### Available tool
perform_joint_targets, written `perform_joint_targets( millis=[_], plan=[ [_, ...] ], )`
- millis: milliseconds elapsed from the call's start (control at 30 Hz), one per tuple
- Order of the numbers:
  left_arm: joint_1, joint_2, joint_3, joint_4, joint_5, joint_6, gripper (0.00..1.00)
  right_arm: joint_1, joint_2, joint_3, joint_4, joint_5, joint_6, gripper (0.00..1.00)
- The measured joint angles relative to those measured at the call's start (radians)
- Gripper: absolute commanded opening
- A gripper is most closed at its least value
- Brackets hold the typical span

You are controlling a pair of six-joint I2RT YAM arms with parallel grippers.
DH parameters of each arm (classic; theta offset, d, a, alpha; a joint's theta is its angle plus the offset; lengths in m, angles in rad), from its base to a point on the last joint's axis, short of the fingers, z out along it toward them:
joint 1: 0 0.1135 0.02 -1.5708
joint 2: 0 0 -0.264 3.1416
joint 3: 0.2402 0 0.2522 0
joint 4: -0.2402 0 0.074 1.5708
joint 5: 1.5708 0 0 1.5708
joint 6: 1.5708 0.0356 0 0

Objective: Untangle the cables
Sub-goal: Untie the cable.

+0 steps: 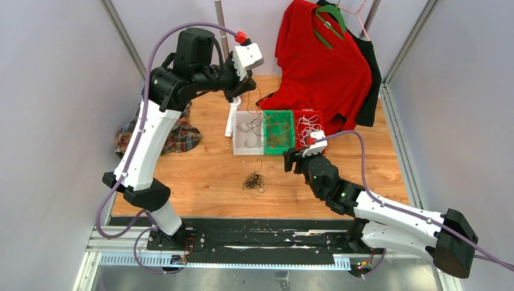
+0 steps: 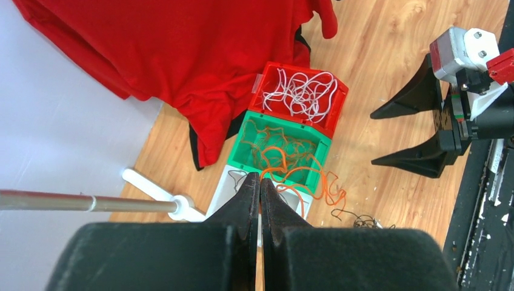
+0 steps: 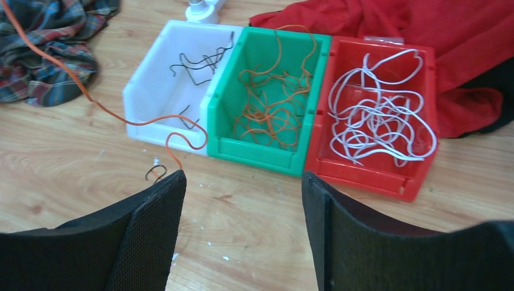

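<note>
Above the white bin [image 1: 247, 140], the left gripper [image 2: 260, 177] is pinched closed, apparently on the orange cable [image 3: 139, 124]. The right gripper [image 3: 243, 176] gapes, empty. Hazard: the cable's trailing end may snag the black tangle [image 1: 254, 180] on the table.

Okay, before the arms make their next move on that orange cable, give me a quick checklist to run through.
1. Left gripper shut on the orange cable: ok.
2. Right gripper open, holding nothing: ok.
3. Orange cable's loose end clear of the small black wire on the table: cannot tell, they lie close.
4. Orange cable inside the green bin: not ok, it trails in front of the white bin.
5. Black tangle on the table untangled: not ok.
</note>
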Motion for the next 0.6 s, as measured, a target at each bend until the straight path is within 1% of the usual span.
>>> perform_joint_targets(
  millis=[100, 267, 433, 600],
  plan=[
    [-0.001, 0.007, 0.005, 0.0, -0.002, 0.001, 0.0, -0.014, -0.007, 0.0, -0.028, 0.022, 0.002, 0.69],
    [-0.003, 0.011, 0.038, 0.016, -0.025, 0.006, 0.0, -0.035, -0.02, 0.0, -0.042, 0.015, 0.008, 0.72],
    [-0.004, -0.009, 0.042, 0.032, -0.032, 0.019, 0.0, -0.036, -0.006, 0.0, -0.011, -0.08, 0.003, 0.74],
    [-0.005, -0.051, 0.037, 0.036, -0.039, 0.035, 0.0, -0.036, 0.058, 0.025, 0.026, -0.202, 0.005, 0.74]
  ],
)
